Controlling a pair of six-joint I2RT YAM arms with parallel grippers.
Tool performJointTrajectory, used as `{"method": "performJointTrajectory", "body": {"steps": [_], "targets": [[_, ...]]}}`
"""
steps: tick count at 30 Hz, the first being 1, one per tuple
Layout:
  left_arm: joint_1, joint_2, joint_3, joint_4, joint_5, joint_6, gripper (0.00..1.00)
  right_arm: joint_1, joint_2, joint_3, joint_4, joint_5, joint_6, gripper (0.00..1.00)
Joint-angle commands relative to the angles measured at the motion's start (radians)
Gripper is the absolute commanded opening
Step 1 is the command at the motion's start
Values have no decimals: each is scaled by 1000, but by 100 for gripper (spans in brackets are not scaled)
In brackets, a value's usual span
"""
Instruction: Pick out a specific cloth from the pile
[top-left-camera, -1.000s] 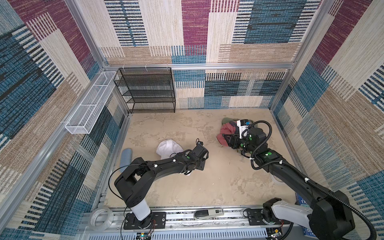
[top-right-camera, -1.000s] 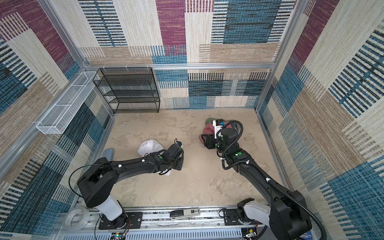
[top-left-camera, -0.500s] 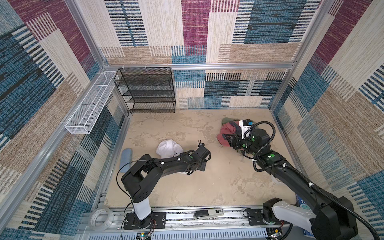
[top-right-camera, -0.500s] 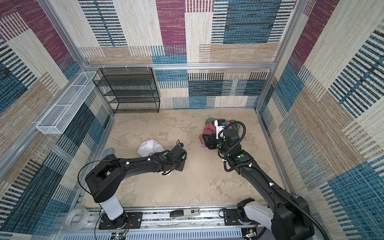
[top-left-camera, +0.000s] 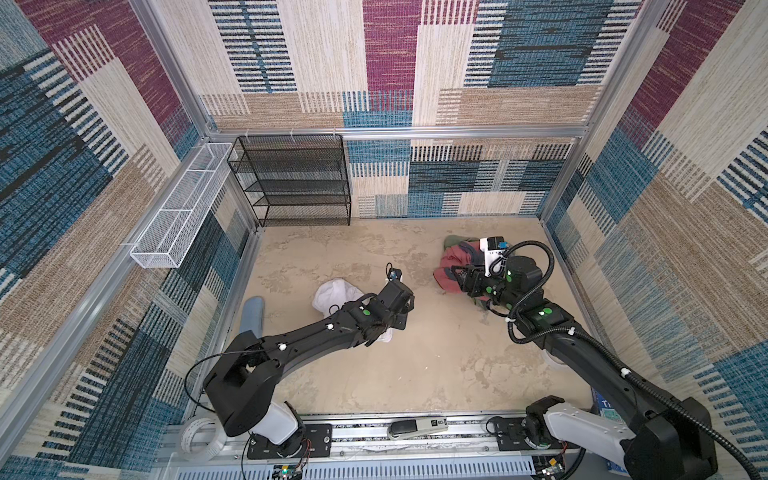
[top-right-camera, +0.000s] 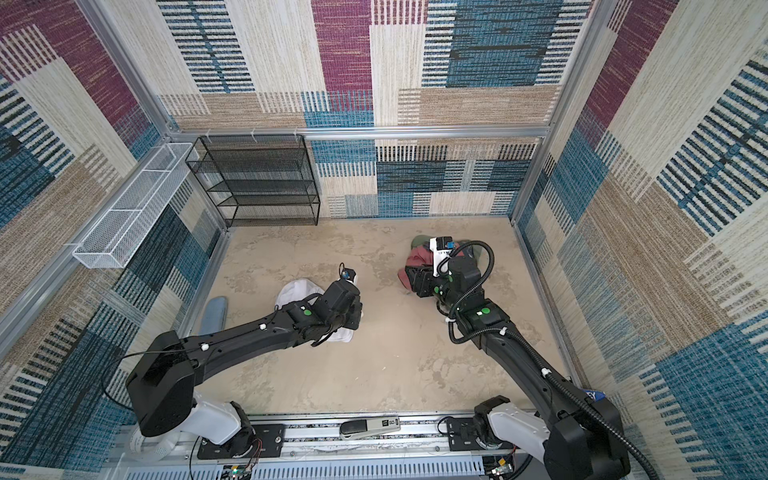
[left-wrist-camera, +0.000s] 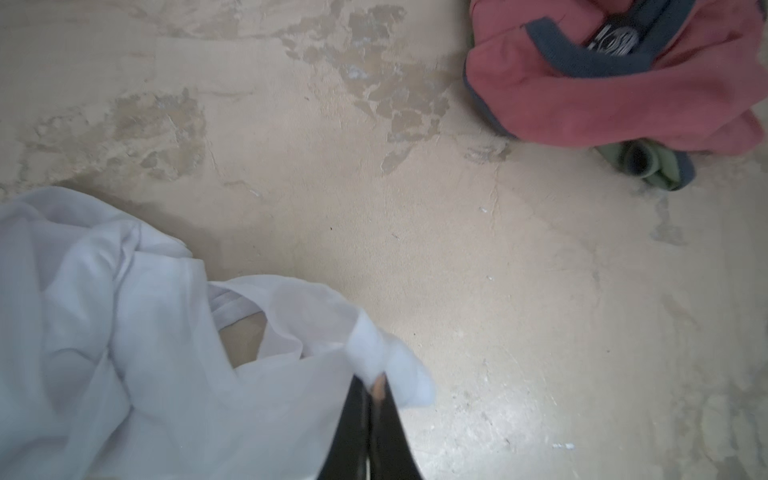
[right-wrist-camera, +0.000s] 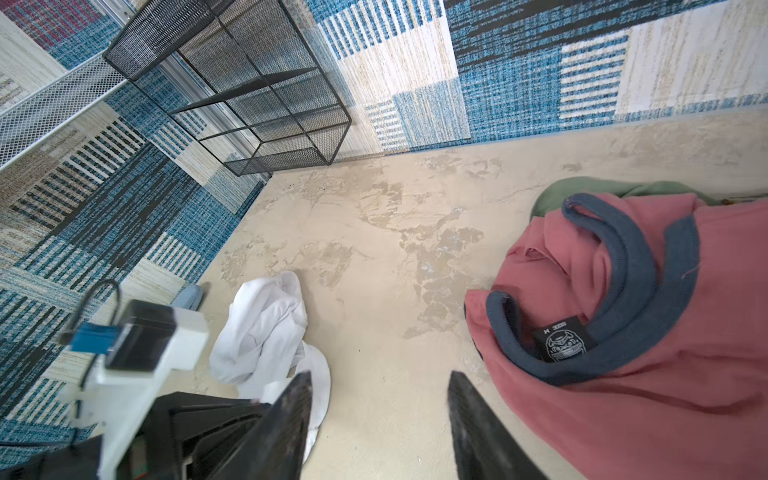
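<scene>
Newly closed, the left gripper (left-wrist-camera: 374, 384) pinches a fold of the plain white soft cloth (left-wrist-camera: 124, 311), which trails back toward that arm, well apart from the salmon-red and olive garment pile (left-wrist-camera: 602, 99) beside the spread-fingered right gripper (right-wrist-camera: 380, 382).

Partly hidden cloth and pile
In both top views the left arm (top-left-camera: 316, 336) covers part of the cloth (top-left-camera: 332, 293) and the right gripper (top-left-camera: 457, 275) hides part of the pile (top-left-camera: 451, 259); the left wrist view cuts the cloth off at its edge, and the olive-green garment (right-wrist-camera: 582, 187) lies mostly buried under the salmon-red garment (right-wrist-camera: 623, 415).
</scene>
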Motion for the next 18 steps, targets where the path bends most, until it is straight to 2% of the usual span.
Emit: {"method": "performJointTrajectory", "body": {"steps": [1, 10, 18], "targets": [[1, -72, 16, -56, -67, 54, 0, 0, 6, 13, 22, 9, 9, 56], [42, -222, 71, -190, -176, 93, 0, -1, 43, 72, 24, -37, 1, 55], [85, -323, 125, -234, -184, 127, 0, -1, 34, 73, 29, -35, 0, 55]]}}
